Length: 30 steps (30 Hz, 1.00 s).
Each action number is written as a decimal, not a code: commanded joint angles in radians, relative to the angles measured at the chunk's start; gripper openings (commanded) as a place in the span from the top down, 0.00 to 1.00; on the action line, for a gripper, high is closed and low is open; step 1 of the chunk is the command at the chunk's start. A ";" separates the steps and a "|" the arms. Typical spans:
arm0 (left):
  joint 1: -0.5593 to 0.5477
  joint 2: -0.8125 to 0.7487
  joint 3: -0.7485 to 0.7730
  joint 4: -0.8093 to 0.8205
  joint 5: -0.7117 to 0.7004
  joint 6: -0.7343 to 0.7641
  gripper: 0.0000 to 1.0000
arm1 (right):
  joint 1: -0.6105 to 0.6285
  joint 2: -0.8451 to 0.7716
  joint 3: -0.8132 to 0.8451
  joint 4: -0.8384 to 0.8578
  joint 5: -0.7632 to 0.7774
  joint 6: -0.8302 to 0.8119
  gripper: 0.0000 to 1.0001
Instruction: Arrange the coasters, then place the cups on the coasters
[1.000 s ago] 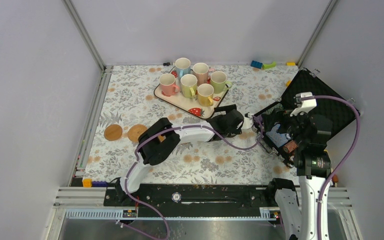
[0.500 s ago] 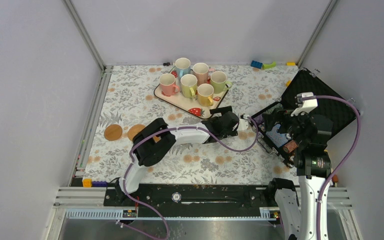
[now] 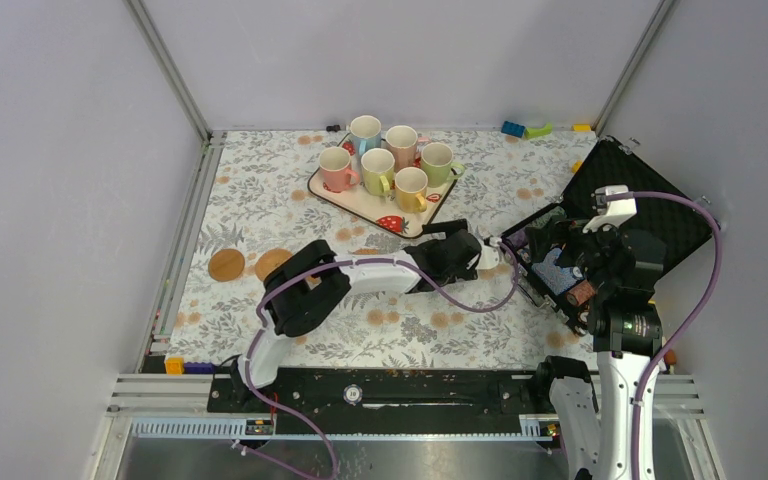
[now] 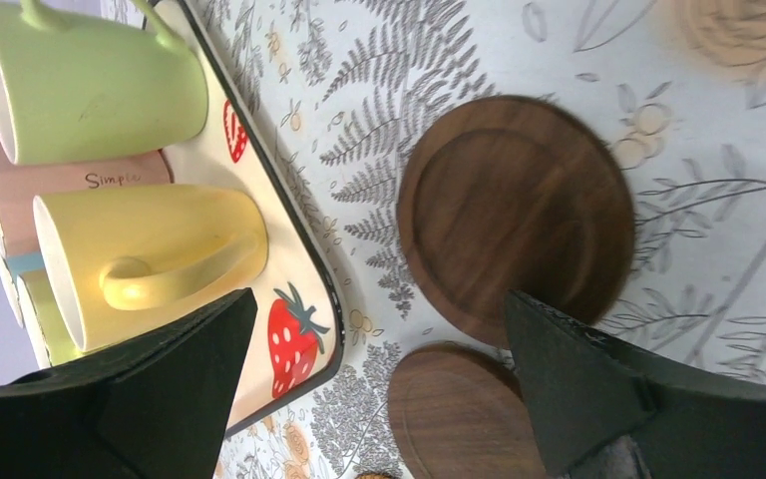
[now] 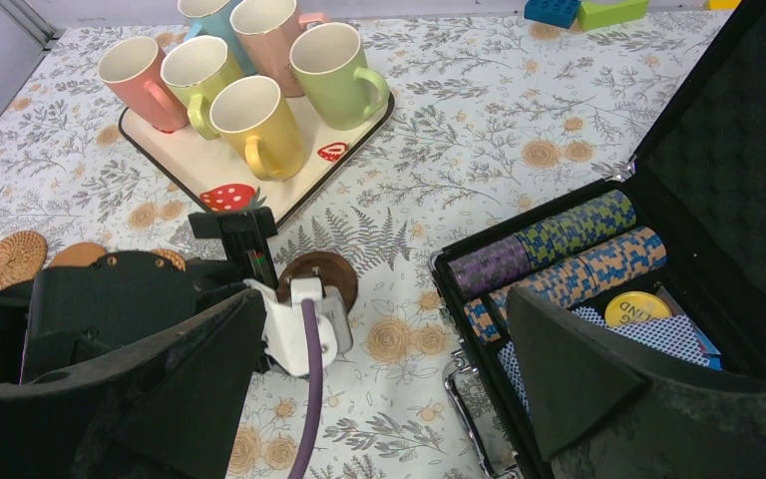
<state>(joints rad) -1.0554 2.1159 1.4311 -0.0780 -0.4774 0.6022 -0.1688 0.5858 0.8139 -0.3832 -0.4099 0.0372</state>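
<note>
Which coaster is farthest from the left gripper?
The smooth tan coaster, leftmost in the top view and lying fully clear of the arm. Every other coaster lies closer to the open left gripper.

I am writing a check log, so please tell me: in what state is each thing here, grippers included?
Left gripper: open, empty.
Right gripper: open, empty.
Cups: six, upright, on the tray.
Case: lid open, chips inside.
Dark coasters: flat on the table, no cup on them.
Light coasters: flat on the table, bare.
</note>
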 commanded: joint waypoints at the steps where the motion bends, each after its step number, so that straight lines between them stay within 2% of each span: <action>1: -0.036 -0.016 0.015 -0.066 0.060 -0.007 0.01 | -0.009 -0.008 0.002 0.041 -0.013 0.014 0.02; 15: -0.051 -0.031 0.035 -0.091 0.107 -0.026 0.01 | -0.011 -0.007 0.003 0.040 -0.016 0.015 0.02; 30: -0.055 0.053 0.137 -0.101 0.060 -0.009 0.02 | -0.012 -0.007 0.002 0.040 -0.017 0.016 0.02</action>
<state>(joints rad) -1.1046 2.1357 1.5097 -0.1841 -0.4137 0.5938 -0.1730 0.5842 0.8139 -0.3832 -0.4114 0.0433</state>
